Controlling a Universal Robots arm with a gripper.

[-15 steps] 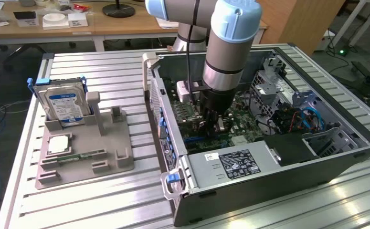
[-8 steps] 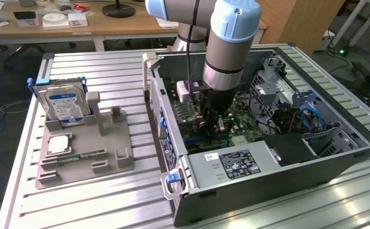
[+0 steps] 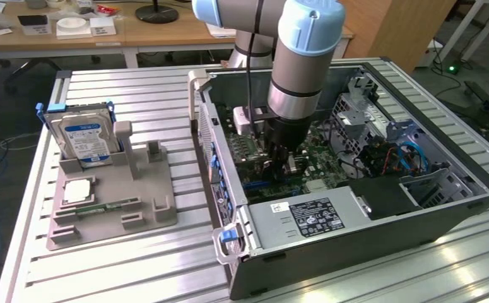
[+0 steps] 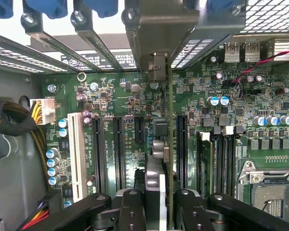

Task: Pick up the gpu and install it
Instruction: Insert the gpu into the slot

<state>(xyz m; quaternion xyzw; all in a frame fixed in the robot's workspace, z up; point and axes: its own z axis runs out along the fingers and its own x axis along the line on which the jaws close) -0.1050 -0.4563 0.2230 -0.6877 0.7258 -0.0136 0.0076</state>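
In the wrist view the gpu [image 4: 163, 159] appears edge-on, a thin green board with a grey cooler block on one face. It stands upright over the motherboard [image 4: 135, 96], in line with a black expansion slot [image 4: 180, 149]. Its metal bracket [image 4: 156, 67] reaches the case's rear slot openings. My gripper [image 4: 156, 204] is shut on the card's near edge, one black finger [image 4: 131, 207] on each side. From outside, the gripper [image 3: 278, 158] is seen lowered deep into the open computer case [image 3: 446, 208], with the card [image 3: 271, 170] dark beneath it. Whether the card is seated in the slot cannot be told.
A grey fixture tray [image 3: 143, 208] on the exterior view's left holds a silver hard drive [image 3: 84, 136], a processor chip [image 3: 76, 189] and a memory stick [image 3: 105, 206]. Inside the case are the power supply [image 3: 307, 218], a white slot [image 4: 77, 149], memory slots [image 4: 221, 154] and a cable bundle [image 4: 9, 120].
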